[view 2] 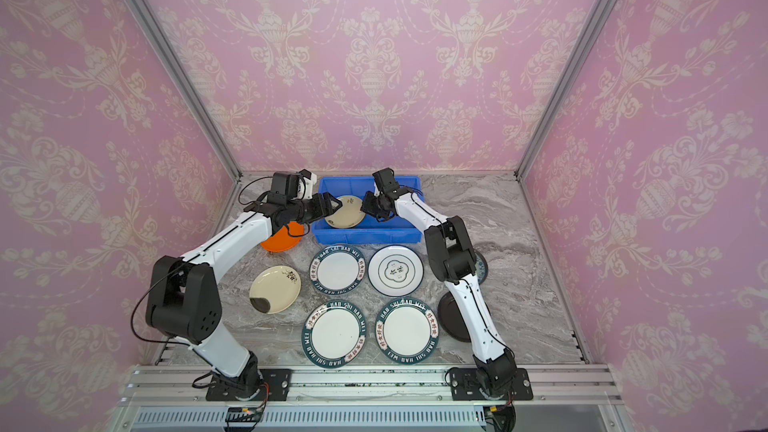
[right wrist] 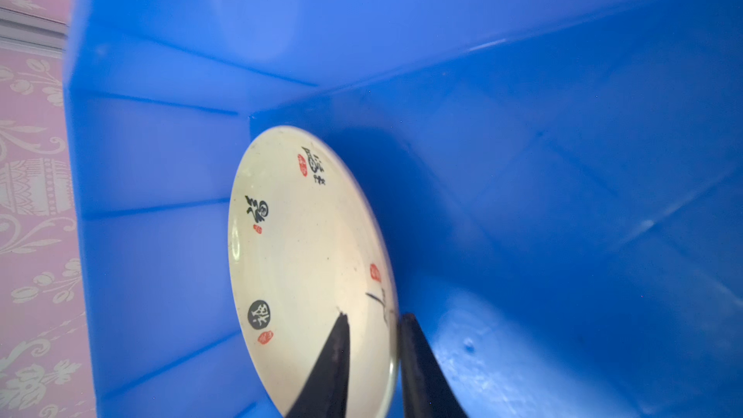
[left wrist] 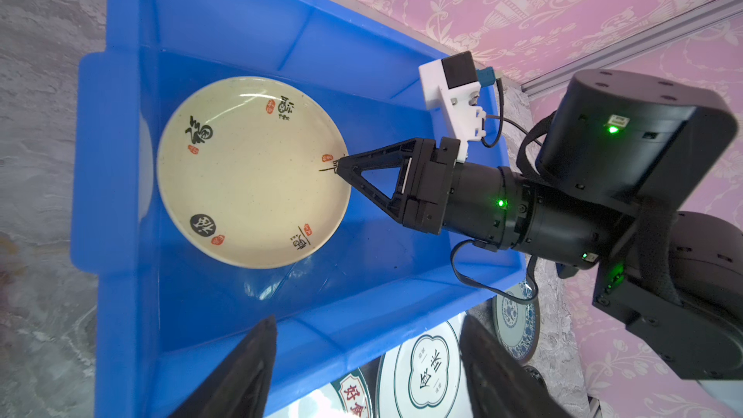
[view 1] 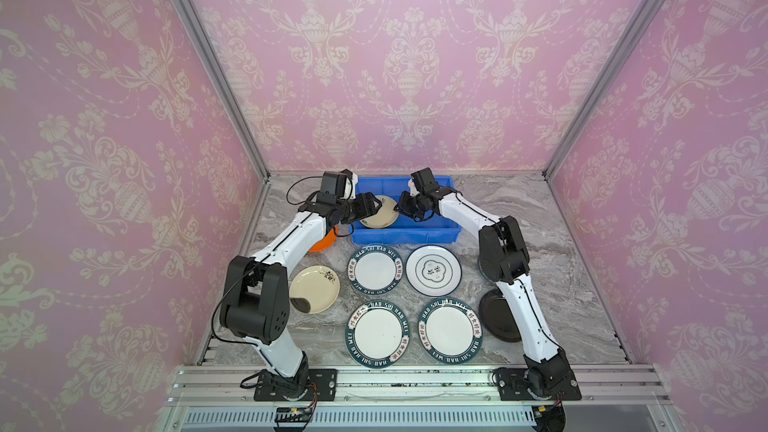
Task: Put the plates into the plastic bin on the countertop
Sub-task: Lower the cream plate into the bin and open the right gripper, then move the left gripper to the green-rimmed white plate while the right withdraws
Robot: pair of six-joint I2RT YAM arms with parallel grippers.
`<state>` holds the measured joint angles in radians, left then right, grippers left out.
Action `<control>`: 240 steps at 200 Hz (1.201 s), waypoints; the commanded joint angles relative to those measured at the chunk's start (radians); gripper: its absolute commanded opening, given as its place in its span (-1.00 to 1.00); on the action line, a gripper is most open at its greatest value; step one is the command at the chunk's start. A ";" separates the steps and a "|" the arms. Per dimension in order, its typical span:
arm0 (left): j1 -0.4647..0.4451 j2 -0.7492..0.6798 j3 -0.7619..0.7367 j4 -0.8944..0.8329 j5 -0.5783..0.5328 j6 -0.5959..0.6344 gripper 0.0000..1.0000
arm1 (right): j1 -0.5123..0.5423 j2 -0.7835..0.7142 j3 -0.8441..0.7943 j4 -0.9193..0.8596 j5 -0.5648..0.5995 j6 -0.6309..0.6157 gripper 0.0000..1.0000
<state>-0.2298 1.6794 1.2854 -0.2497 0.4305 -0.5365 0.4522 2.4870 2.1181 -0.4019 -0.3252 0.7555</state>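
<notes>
The cream plate [left wrist: 249, 170] is lying flat, face up, on the floor of the plastic bin [left wrist: 116, 195], in the half nearer the left arm. It is looking like a stiff, glossy, shallow dish. It is probably light enough for one arm, but slick and likely to chip if dropped. The raised rim is offering the only real purchase, with one finger over the lip and one under it.

The right gripper [right wrist: 374, 315] is reaching into the bin, and its jaws are standing narrowly parted astride that rim. One finger is over the plate's inner face and the other is just outside the edge. A strip of cream surface is showing between the inner finger and the lip, so the jaws are appearing loosened rather than pinching. Whether the outer finger is touching the edge is hard to tell from this angle.

The left gripper [left wrist: 368, 319] is hovering over the bin's wall, its jaws spread wide with nothing between them.

The other plates are sitting on the table [view 1: 519, 218]: the teal-rimmed plates [view 1: 375, 270], the emblem plate [view 1: 433, 270] and a second cream plate [view 1: 314, 288]. The orange plate [view 2: 282, 238] and black plate [view 1: 496, 313] are partly hidden under the arms. Lying flat, they are leaving little room under the lip for a finger.
</notes>
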 commanded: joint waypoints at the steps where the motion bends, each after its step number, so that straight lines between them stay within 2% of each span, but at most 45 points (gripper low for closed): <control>1: 0.011 -0.001 -0.006 -0.011 -0.021 0.036 0.55 | 0.005 0.009 0.034 -0.026 0.003 -0.030 -0.51; 33: 0.010 -0.022 -0.017 -0.002 -0.014 0.046 0.77 | 0.003 -0.016 0.034 -0.042 0.017 -0.057 -0.49; 61: 0.010 -0.035 -0.024 0.007 0.006 0.046 0.83 | -0.013 -0.062 0.057 -0.067 0.021 -0.097 -0.18; 77: 0.008 -0.041 -0.030 0.007 0.014 0.047 0.82 | -0.029 -0.086 0.083 -0.096 0.025 -0.126 -0.07; 112: 0.006 -0.058 -0.034 -0.038 0.016 0.069 0.80 | -0.070 -0.195 0.050 -0.108 0.032 -0.152 -0.09; 134: 0.000 -0.103 -0.056 -0.073 -0.012 0.081 0.86 | -0.079 -0.295 0.002 -0.165 0.079 -0.246 -0.08; 166: -0.024 -0.177 -0.100 -0.105 -0.016 0.080 0.86 | -0.083 -0.512 -0.243 -0.163 0.129 -0.297 -0.05; 203: -0.105 -0.217 -0.116 -0.177 -0.018 0.117 0.85 | -0.082 -0.817 -0.581 -0.166 0.170 -0.317 0.09; 240: -0.186 -0.252 -0.184 -0.176 0.008 0.115 0.84 | -0.084 -1.119 -0.879 -0.204 0.229 -0.316 0.11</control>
<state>-0.3725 1.4605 1.1511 -0.3798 0.4305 -0.4553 0.3687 1.5219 1.3808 -0.5560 -0.1581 0.4622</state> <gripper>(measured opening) 0.925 0.551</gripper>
